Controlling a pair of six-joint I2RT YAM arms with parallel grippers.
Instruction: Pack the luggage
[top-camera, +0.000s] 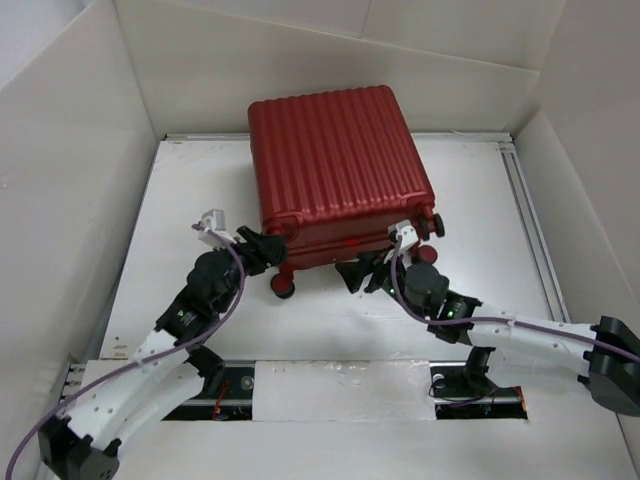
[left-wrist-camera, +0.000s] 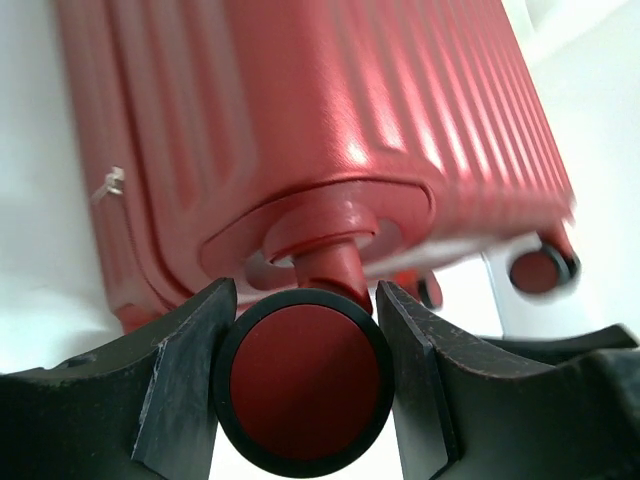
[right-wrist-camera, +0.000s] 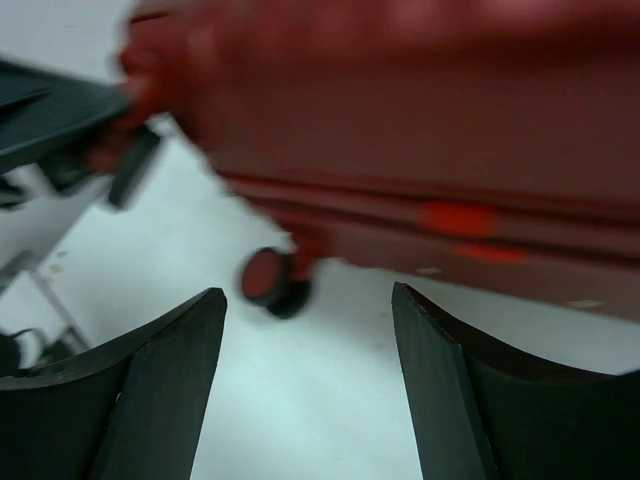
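Pinching luggage (top-camera: 340, 165) wheel (left-wrist-camera: 305, 395), L fingers (left-wrist-camera: 185, 390)

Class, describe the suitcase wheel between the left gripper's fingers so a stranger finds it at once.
Find the big red suitcase on the white table and go to its near left corner. The wheel there, red hub in a black tyre, is the only one clamped between the left gripper's fingers; the other wheels stand free.
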